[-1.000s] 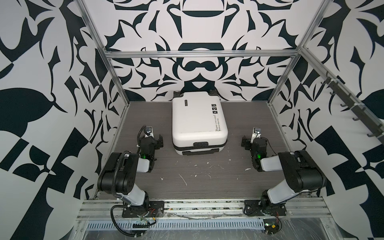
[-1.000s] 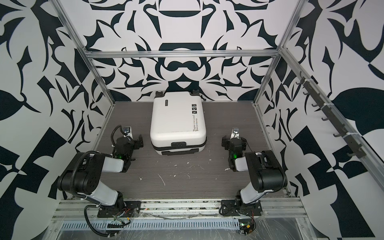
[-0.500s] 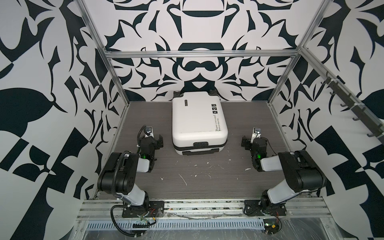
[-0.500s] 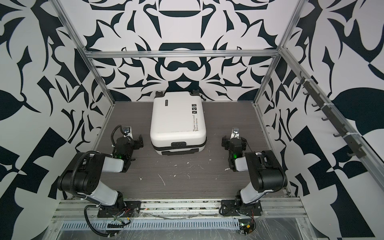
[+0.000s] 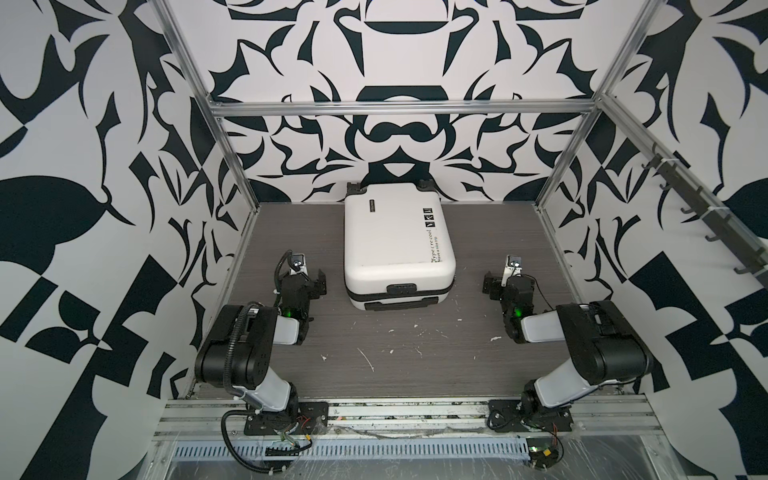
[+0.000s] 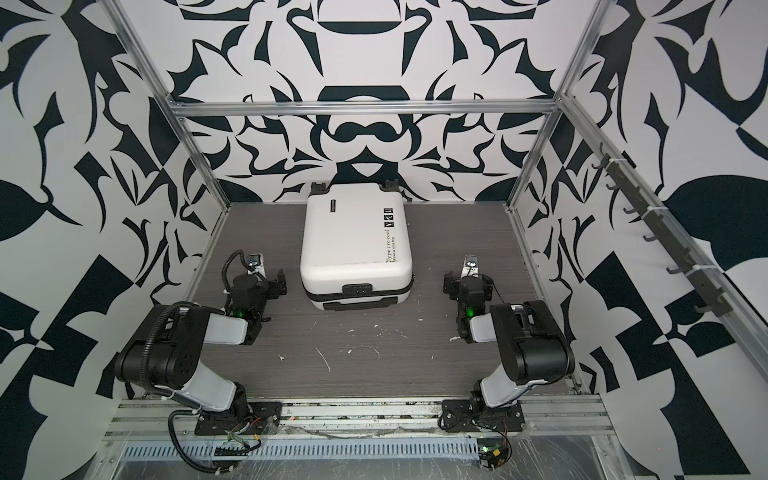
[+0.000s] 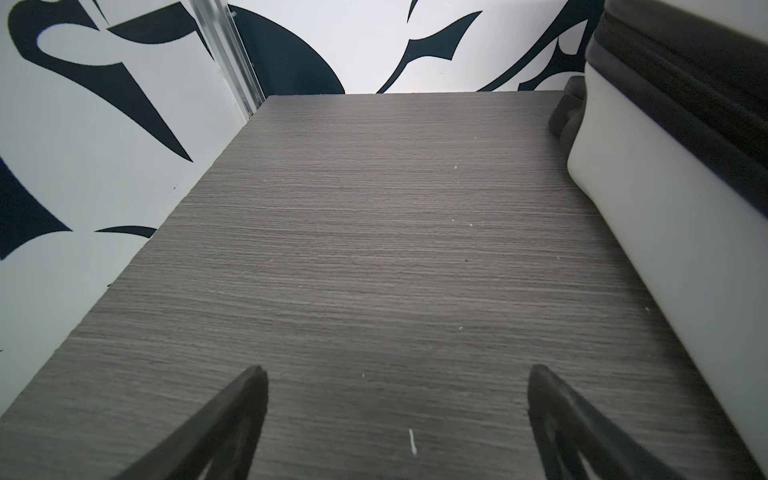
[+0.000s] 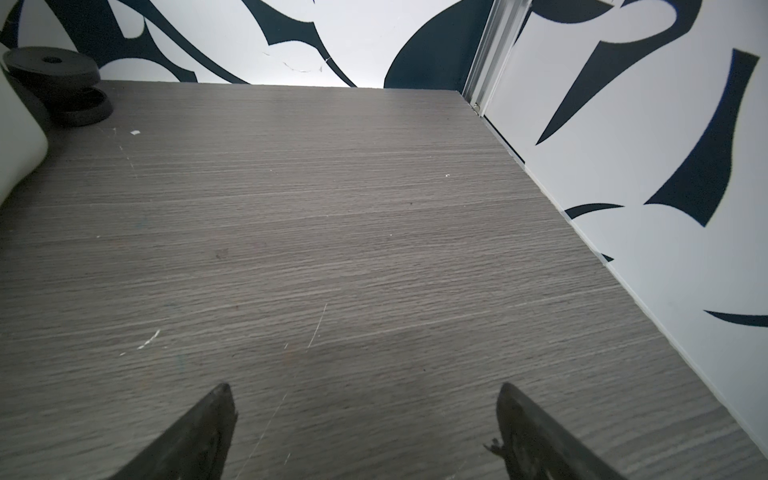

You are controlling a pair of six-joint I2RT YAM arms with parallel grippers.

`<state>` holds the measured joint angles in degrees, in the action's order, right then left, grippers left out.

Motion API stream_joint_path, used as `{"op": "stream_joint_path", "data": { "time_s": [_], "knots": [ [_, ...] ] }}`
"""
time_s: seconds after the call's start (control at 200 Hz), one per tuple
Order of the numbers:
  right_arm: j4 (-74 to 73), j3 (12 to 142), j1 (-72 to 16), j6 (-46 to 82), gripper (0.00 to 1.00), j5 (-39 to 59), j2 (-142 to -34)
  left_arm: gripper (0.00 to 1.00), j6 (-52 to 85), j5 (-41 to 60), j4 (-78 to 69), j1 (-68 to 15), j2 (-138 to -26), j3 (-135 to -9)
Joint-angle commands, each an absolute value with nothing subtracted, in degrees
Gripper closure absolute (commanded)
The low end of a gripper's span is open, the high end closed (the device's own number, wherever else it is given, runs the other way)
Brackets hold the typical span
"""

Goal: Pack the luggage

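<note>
Luggage (image 5: 395, 241) closed btwn L gripper (image 7: 397, 370) & R gripper (image 8: 364, 386) (jaws wide)

The grey wood-grain counter (image 5: 415, 345) looked matt and finely ridged, flecked and scratched white. At its twelve o'clock, the small white hard-shell suitcase (image 5: 395, 241) looked like smooth, glossy plastic, its black zip band (image 7: 685, 83) like matt woven cloth. The silver frame rail (image 5: 399, 109) was brushed metal. The right claw (image 8: 365, 388) had matt black fingers, one rough-edged.
</note>
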<state>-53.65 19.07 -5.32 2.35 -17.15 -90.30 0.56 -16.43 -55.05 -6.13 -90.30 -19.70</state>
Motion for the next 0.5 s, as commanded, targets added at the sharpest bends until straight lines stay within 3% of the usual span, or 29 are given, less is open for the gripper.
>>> {"op": "stream_joint_path", "data": {
  "time_s": [0.0,0.495],
  "knots": [
    [-54.6,19.2,-5.3,2.2,0.01,-17.2,-89.2,0.01,0.3,-15.7,-56.3,-5.9,-90.1,-19.9],
    [-53.1,20.1,-5.3,0.3,0.01,-12.2,-89.2,0.0,0.4,-15.8,-56.3,-5.9,-90.0,-20.0]
  ]
}}
